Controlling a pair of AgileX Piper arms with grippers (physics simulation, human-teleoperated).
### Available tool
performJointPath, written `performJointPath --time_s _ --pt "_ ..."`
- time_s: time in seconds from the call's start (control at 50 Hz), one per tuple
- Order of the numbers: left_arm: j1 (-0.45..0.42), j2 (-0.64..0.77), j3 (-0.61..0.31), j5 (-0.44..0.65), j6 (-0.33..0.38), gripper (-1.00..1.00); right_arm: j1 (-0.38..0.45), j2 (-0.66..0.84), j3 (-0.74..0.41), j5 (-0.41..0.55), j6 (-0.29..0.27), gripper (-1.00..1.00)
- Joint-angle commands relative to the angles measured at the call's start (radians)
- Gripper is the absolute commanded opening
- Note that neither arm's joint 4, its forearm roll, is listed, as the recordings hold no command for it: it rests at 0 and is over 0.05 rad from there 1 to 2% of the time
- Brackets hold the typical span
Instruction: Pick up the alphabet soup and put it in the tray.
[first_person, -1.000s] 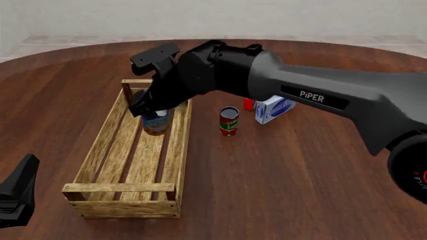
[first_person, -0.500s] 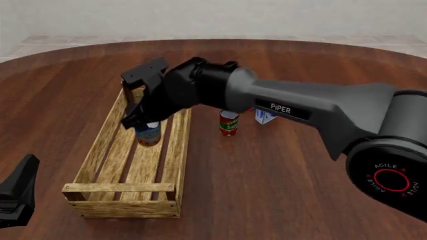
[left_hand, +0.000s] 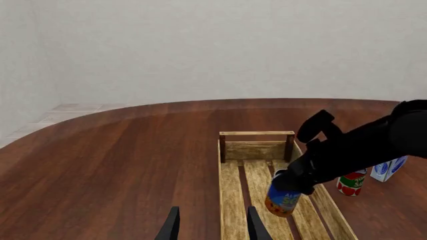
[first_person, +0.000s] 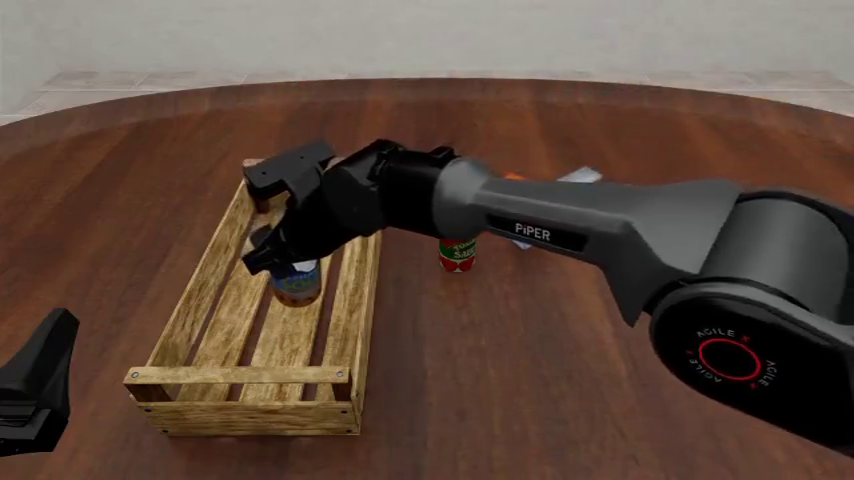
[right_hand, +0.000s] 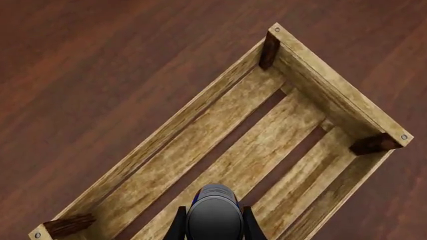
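Observation:
The alphabet soup is a blue-labelled can with an orange lower band. My right gripper is shut on its top and holds it low inside the tray, a light-wood slatted crate, over the middle of the slats. In the left wrist view the can hangs tilted from the gripper above the tray. In the right wrist view the can's top sits between the fingers, with the tray's slats below. My left gripper is open and empty, near the tray's near left corner.
A slimmer red-and-green can stands on the table right of the tray, partly behind my right arm. A white-and-blue carton lies beyond it, mostly hidden. Both show in the left wrist view: the can and the carton.
My right gripper has carried the soup can from the tray's far end a little nearer and lower into the tray. The left gripper has not moved.

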Motion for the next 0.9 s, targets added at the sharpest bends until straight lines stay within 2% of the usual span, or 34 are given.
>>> performJointPath --time_s 0.02,0.58,0.6,0.9 --pt "0.0 0.0 0.0 0.0 0.0 1.0 -0.002 0.014 -0.009 -0.011 0.025 -1.0" --pt "0.0 0.0 0.0 0.0 0.0 1.0 -0.003 0.022 -0.005 -0.017 0.029 -1.0" --pt "0.0 0.0 0.0 0.0 0.0 1.0 -0.003 0.022 -0.005 -0.017 0.029 1.0" --pt "0.0 0.0 0.0 0.0 0.0 1.0 -0.003 0.022 -0.005 -0.017 0.029 1.0"
